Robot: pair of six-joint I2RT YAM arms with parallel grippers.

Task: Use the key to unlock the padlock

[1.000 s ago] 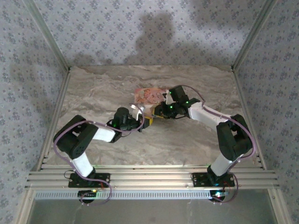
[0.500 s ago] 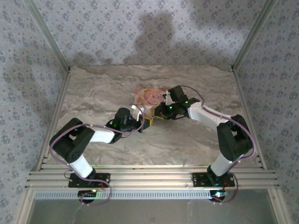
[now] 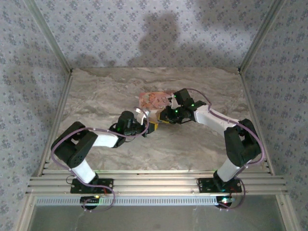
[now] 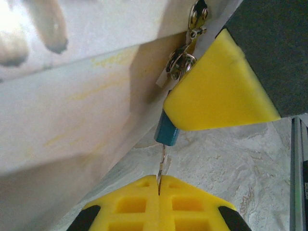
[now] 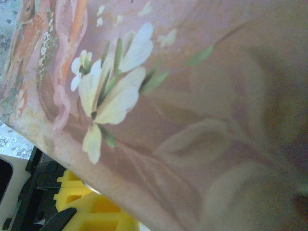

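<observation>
On a marbled, stone-look counter [image 3: 96,106], the left fingers [image 4: 130,204], blocky yellow pads, pinch a thin flat metal key [image 4: 162,166]. It points to 12 o'clock and touches the small blue padlock [image 4: 166,135], mid-counter. The padlock hangs by a metal clasp [image 4: 182,60] on the pink flowered box [image 5: 192,96]. One smooth yellow wedge of the right fingers [image 4: 216,91] covers its 2 o'clock side; I cannot tell whether they grip.

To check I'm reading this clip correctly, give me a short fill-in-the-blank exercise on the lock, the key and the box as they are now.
1. The left gripper is shut on a thin metal ____.
2. The small padlock has a body coloured ____.
3. The pink box is painted with white ____.

Missing words: key; blue; flowers.
</observation>
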